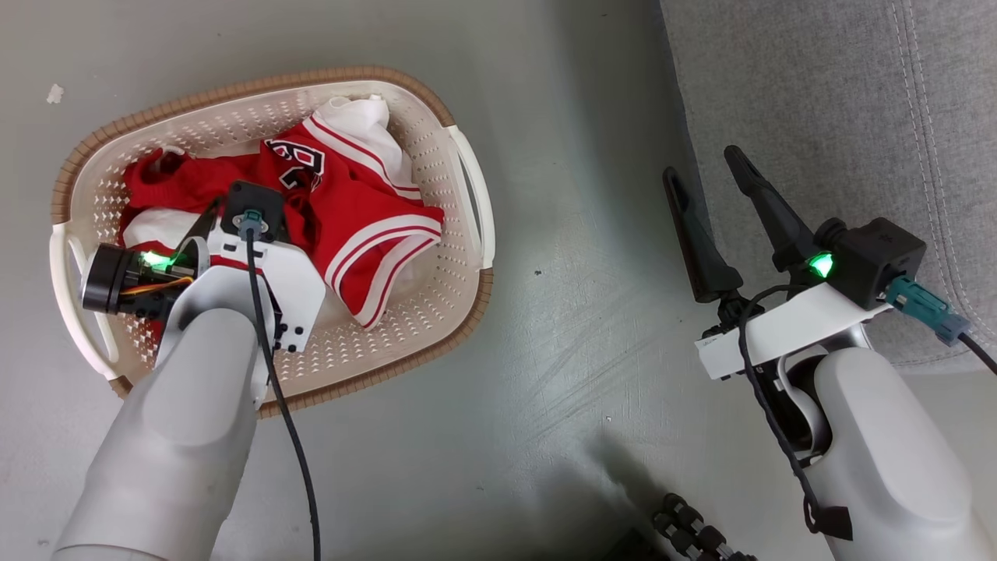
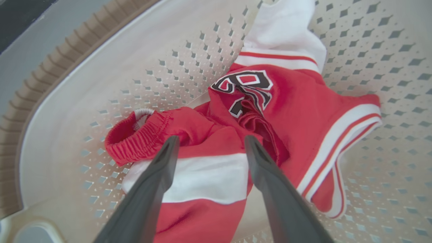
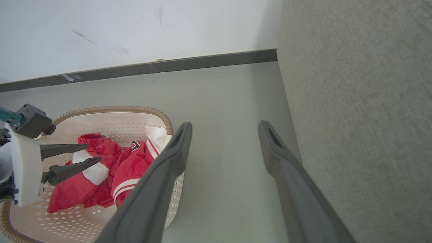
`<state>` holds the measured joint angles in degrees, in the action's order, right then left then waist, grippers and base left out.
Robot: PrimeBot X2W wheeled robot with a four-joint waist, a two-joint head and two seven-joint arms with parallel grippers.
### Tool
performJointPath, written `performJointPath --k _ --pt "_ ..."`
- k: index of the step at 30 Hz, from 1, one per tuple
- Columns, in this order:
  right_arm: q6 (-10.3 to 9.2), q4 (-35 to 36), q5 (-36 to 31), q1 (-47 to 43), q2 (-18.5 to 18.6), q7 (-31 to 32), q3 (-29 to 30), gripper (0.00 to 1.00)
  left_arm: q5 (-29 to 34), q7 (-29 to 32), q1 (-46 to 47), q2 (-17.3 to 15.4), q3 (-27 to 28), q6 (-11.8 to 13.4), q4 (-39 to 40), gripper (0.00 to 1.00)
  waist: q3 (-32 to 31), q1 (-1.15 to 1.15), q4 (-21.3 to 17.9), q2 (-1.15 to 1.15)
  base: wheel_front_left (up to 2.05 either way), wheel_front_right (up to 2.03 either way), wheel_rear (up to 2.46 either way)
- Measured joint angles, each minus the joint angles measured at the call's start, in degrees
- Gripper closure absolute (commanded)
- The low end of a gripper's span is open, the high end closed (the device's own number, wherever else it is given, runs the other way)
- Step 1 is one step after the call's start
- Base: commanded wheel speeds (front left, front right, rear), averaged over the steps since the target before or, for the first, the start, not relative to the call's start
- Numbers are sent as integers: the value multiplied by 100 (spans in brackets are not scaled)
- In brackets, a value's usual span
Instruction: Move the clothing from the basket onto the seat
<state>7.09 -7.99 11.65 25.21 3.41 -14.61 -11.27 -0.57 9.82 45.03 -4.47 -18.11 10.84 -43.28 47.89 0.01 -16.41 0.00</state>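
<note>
The left gripper [image 2: 212, 140] points down into the laundry basket [image 2: 101, 84] with its two dark fingers spread apart and nothing pinched between them. Under the gap between the fingertips lies the red sports clothing [image 2: 303, 101], crumpled on the basket's perforated bottom. A broad white band [image 2: 202, 177] of the fabric crosses from one finger to the other just behind the tips, and a gathered elastic waistband [image 2: 135, 145] bunches up outside the left finger. Beyond the right fingertip sits the black-and-white lettering [image 2: 246, 89], with a white part further on and striped white trim curving away to that finger's outer side. Whether the tips touch the cloth cannot be told; in the right wrist view they sit close over the white band. The right gripper [image 1: 701, 164] is well apart from the basket, its fingers likewise spread wide and empty above the grey floor [image 1: 576, 234]. The grey upholstered seat [image 1: 818, 93] runs just beside the outer finger, whose tip overlaps the cushion's edge in the head view, while the basket lies off to the other finger's side. A dark baseboard [image 3: 202, 62] and a white wall [image 3: 135, 30] stand far ahead of these fingertips.
</note>
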Motion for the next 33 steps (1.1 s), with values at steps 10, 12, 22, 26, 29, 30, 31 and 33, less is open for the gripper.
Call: performJointPath --k 10,12,22,26,29,30,31,33 --pt "0 -9 98 113 -18 0 -23 0 149 177 90 -121 -140 45 -369 0 1 0 -62 0 0 0 0" --pt "0 -12 101 113 -22 0 -22 0 223 229 152 -131 -196 44 -426 0 -8 0 -72 0 0 0 0" --pt "0 -18 198 109 -43 0 -31 0 382 533 393 -253 -314 23 -734 0 17 0 -128 0 0 0 0" --pt "0 -16 242 109 -53 0 -41 0 385 635 433 -270 -332 11 -811 0 56 0 -152 0 0 0 0" --pt "0 -16 296 109 -57 0 -43 0 414 704 511 -277 -334 11 -847 0 91 0 -171 0 0 0 0" --pt "0 -16 301 109 -58 0 -44 0 414 713 526 -279 -334 11 -853 0 102 0 -178 0 0 0 0" --pt "0 -16 302 109 -58 0 -46 0 414 728 536 -285 -334 11 -864 0 113 -1 -185 0 0 0 0" --pt "0 -16 302 109 -59 0 -52 0 414 744 542 -299 -333 10 -882 0 135 0 -200 0 0 0 0"
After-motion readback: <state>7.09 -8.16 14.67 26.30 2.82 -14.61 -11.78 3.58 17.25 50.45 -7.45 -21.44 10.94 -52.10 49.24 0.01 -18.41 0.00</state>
